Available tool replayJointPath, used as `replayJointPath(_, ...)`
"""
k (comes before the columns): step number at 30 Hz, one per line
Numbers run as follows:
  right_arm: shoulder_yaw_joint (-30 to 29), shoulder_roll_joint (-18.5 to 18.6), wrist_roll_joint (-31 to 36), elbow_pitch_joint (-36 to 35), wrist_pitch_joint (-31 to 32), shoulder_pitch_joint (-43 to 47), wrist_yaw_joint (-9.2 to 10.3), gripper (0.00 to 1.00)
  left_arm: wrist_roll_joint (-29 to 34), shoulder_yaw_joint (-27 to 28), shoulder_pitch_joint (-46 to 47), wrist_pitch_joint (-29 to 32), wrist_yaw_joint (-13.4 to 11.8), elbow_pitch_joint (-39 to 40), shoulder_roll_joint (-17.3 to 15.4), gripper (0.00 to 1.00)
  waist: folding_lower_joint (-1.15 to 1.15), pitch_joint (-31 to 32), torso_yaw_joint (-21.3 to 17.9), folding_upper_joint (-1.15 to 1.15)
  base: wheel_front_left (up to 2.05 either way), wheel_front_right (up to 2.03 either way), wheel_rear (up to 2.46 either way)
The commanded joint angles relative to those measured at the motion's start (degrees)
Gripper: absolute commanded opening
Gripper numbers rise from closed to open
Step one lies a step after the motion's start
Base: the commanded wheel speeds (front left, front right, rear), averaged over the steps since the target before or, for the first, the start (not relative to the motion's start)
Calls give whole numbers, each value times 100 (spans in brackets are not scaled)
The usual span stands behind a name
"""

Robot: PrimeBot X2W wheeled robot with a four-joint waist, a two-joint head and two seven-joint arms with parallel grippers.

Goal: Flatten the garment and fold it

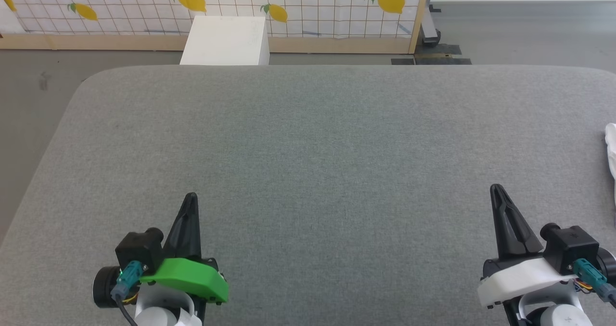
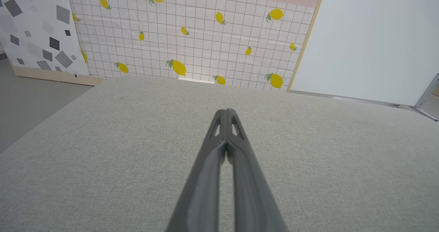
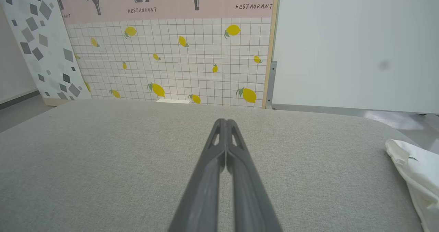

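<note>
1. The floor [image 1: 29, 90] shows as a grey strip at the far left, beyond the rounded corner of the table [image 1: 308, 138]. The table top is covered in grey fabric. Its near edge and its right side are cut off in the head view.

2. The left gripper [image 1: 191, 197] is at the lower left, over the table. Its two dark fingers are pressed together into one point, with nothing between them. In the left wrist view, a narrow slit shows lower down between the fingers, while the tips meet. The forearm is cut off at the bottom edge. The fingertips do not touch the table top.

3. A white box [image 1: 226, 41] stands behind the far edge of the table, left of centre. Its lower part is hidden by the table. Behind it runs a tiled wall panel [image 1: 308, 8] printed with lemons.

4. The right gripper [image 1: 495, 187] is at the lower right, also over the table. It is closed to a point and holds nothing.

5. The T-shirt [image 1: 611, 148] lies on the table at the far right, well apart from both grippers. In the head view it is a small white fold cut off by the frame edge. The right wrist view shows a crumpled white bundle, cut off at the right and bottom. Its shape, sleeves and collar cannot be made out, and a small dark mark on it is too small to read.
</note>
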State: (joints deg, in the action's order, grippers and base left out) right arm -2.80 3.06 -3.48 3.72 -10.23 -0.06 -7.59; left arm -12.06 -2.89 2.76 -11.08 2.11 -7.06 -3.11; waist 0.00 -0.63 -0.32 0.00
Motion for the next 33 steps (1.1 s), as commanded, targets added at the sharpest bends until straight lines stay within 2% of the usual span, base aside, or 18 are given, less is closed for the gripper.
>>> replayJointPath(1,18,-5,50,-46,33,2,3,0,80,16,-71,39,-35,37,6,0,0,1,1,0,0,0,0)
replayJointPath(33,109,-10,153,-158,375,3,5,0,469,111,-142,409,-96,268,12,0,0,22,11,0,0,0,0)
